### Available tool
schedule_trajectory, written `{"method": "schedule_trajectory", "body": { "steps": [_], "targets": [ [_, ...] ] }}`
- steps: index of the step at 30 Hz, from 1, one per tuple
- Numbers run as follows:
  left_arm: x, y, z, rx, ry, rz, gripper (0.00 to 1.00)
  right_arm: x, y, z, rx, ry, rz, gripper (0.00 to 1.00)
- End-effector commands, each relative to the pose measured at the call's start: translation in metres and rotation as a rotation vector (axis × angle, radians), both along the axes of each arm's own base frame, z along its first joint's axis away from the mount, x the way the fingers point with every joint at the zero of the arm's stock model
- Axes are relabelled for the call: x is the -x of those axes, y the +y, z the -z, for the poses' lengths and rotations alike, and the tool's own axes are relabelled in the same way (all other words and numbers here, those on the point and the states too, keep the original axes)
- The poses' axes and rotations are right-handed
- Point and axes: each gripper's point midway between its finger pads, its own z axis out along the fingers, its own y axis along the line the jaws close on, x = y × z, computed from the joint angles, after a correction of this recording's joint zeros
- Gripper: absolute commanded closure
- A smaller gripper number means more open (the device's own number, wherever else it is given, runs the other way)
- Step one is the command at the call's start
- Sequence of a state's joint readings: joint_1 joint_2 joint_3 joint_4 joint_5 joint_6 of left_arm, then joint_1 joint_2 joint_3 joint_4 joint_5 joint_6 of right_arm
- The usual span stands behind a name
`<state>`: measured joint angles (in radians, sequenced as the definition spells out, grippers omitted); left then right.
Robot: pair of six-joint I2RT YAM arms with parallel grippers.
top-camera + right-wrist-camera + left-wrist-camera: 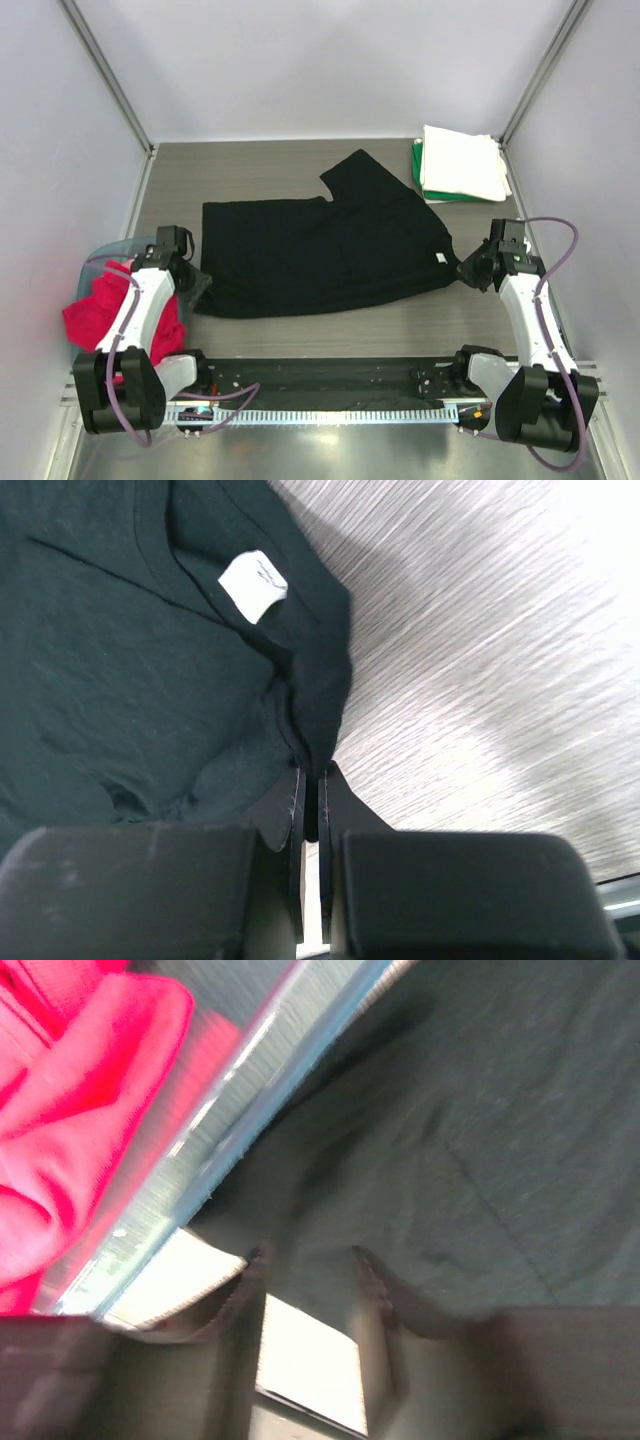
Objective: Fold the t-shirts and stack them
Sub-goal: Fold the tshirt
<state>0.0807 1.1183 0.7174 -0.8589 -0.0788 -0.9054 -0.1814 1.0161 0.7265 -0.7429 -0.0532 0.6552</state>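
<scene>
The black cotton t-shirt [320, 255] lies spread flat in the middle of the grey wood-grain table [260, 170], one sleeve pointing to the far side. On the right, the right gripper [470, 268] is at the shirt's right edge, jaws pinched tight on a fold of black cloth just beside the collar. The small white neck label [253, 585] sits a little way beyond the fingertips.

Over on the left, the left gripper [308, 1260] is at the shirt's near-left corner. Its jaws stand partly apart with pale surface showing in the gap and nothing clamped between them, and the black cloth lies right at the fingertips. Just left of it is the pale blue plastic tub [110, 248], with a red crumpled t-shirt [95, 315] spilling over it.

In the far right corner, a white folded t-shirt [460, 160] rests on a green folded t-shirt [418, 165].
</scene>
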Motion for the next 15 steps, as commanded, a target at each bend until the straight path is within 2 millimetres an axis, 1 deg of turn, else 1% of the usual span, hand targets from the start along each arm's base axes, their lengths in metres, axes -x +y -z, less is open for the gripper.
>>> {"method": "schedule_trajectory", "body": {
  "steps": [1,2,3,4,5,6,7,8,9,11,12,13,14,15],
  "targets": [
    [0.000,-0.008,-0.012,0.047,-0.041,-0.004,0.57,0.007,-0.015,-0.004,0.048,-0.026,0.108,0.99],
    [0.000,-0.012,-0.016,0.071,-0.050,0.000,0.50,0.008,-0.014,-0.007,0.045,-0.038,0.108,0.98],
    [0.000,-0.013,-0.019,0.075,-0.060,-0.006,0.40,0.008,-0.012,-0.009,0.041,-0.048,0.095,0.84],
    [-0.004,-0.013,-0.031,0.072,-0.104,-0.007,0.36,0.009,-0.011,-0.009,0.040,-0.051,0.089,0.72],
    [-0.002,-0.013,-0.037,0.071,-0.111,-0.007,0.33,0.008,-0.007,-0.013,0.026,-0.067,0.071,0.53],
    [-0.004,-0.010,-0.046,0.054,-0.135,-0.009,0.30,0.006,-0.005,-0.018,0.017,-0.083,0.055,0.28],
    [-0.005,-0.008,-0.056,0.039,-0.163,-0.005,0.29,0.006,-0.005,-0.022,0.029,-0.096,0.032,0.22],
    [-0.011,-0.006,-0.070,0.028,-0.199,-0.001,0.29,0.003,-0.004,-0.029,0.034,-0.115,0.016,0.18],
    [-0.014,-0.004,-0.077,0.018,-0.220,0.006,0.29,-0.003,-0.002,-0.045,0.030,-0.165,-0.006,0.15],
    [-0.023,-0.004,-0.088,0.009,-0.259,0.024,0.29,-0.015,0.008,-0.067,0.014,-0.258,-0.082,0.14],
    [-0.028,-0.005,-0.094,0.012,-0.279,0.034,0.29,-0.022,0.016,-0.078,-0.016,-0.303,-0.119,0.14],
    [-0.037,-0.006,-0.097,0.011,-0.301,0.048,0.29,-0.032,0.034,-0.092,-0.073,-0.365,-0.196,0.14],
    [-0.043,-0.007,-0.094,0.019,-0.293,0.054,0.29,-0.037,0.044,-0.096,-0.105,-0.384,-0.240,0.14],
    [-0.051,-0.009,-0.094,0.026,-0.299,0.065,0.29,-0.048,0.052,-0.096,-0.125,-0.370,-0.277,0.15]
  ]
}}
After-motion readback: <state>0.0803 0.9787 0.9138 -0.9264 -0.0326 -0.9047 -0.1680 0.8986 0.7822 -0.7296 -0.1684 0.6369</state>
